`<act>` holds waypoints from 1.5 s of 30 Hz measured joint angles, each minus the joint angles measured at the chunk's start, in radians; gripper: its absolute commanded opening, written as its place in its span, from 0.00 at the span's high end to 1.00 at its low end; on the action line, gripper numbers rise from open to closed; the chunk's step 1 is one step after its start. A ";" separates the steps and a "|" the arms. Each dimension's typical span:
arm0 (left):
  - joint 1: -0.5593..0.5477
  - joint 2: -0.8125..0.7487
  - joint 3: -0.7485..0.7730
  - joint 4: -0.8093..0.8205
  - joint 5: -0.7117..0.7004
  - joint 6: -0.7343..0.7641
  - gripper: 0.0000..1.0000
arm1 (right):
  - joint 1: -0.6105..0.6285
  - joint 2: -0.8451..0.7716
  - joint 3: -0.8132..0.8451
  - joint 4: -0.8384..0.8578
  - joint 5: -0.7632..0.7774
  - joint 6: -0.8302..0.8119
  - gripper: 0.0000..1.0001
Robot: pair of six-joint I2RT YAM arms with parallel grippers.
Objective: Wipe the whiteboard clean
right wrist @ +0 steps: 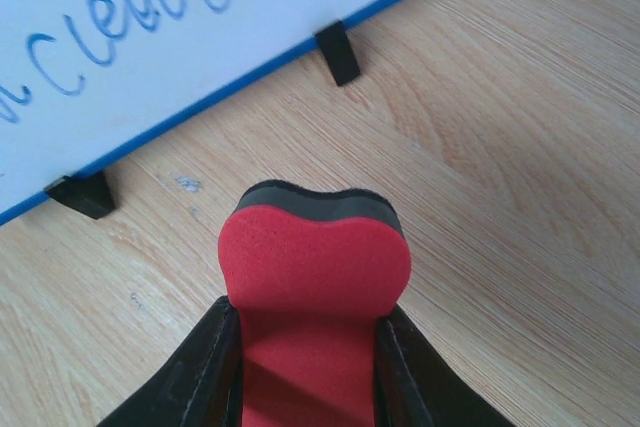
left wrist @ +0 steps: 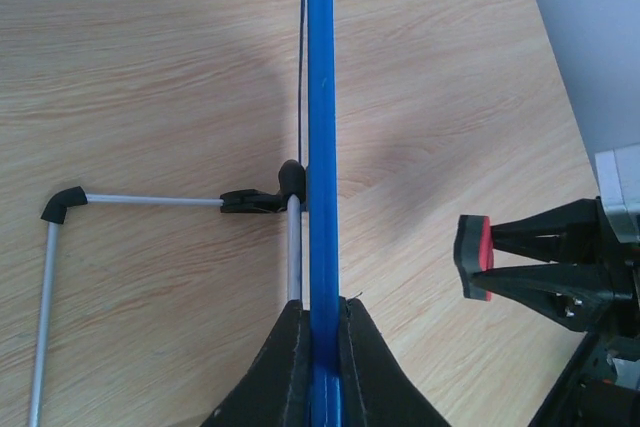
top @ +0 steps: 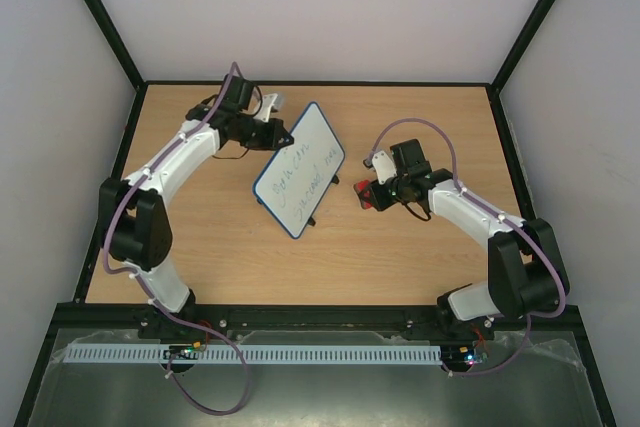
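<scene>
The whiteboard (top: 300, 169), white with a blue rim and blue handwriting, stands tilted on its black feet mid-table. My left gripper (top: 285, 137) is shut on its upper rim; in the left wrist view the blue rim (left wrist: 321, 147) runs edge-on between my black fingers (left wrist: 270, 377). My right gripper (top: 368, 194) is shut on a red eraser (right wrist: 315, 277) with a black felt face, held just right of the board and apart from it. The right wrist view shows the board's lower edge (right wrist: 200, 97) with writing and two black feet. The eraser also shows in the left wrist view (left wrist: 472, 257).
The board's thin metal stand (left wrist: 150, 201) reaches out behind it on the wooden table (top: 200, 247). Black frame posts and white walls close in the table's sides and back. A perforated cable rail (top: 300, 354) runs along the near edge.
</scene>
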 measured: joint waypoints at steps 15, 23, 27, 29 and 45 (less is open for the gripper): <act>-0.002 0.038 0.151 -0.158 -0.220 0.005 0.18 | 0.000 -0.062 -0.003 -0.027 -0.124 -0.055 0.98; -0.006 -0.549 -0.240 0.022 -0.386 -0.072 0.30 | 0.028 -0.063 0.071 -0.051 -0.121 -0.065 0.98; -0.016 -0.732 -0.484 0.082 -0.385 -0.132 0.34 | 0.142 -0.059 0.133 -0.014 -0.064 -0.047 0.98; -0.016 -0.754 -0.570 0.101 -0.372 -0.163 0.36 | 0.195 -0.059 0.135 0.055 -0.043 -0.023 0.98; -0.029 -0.658 -0.625 0.236 -0.277 -0.240 0.55 | 0.447 0.046 0.124 0.376 0.055 0.023 0.98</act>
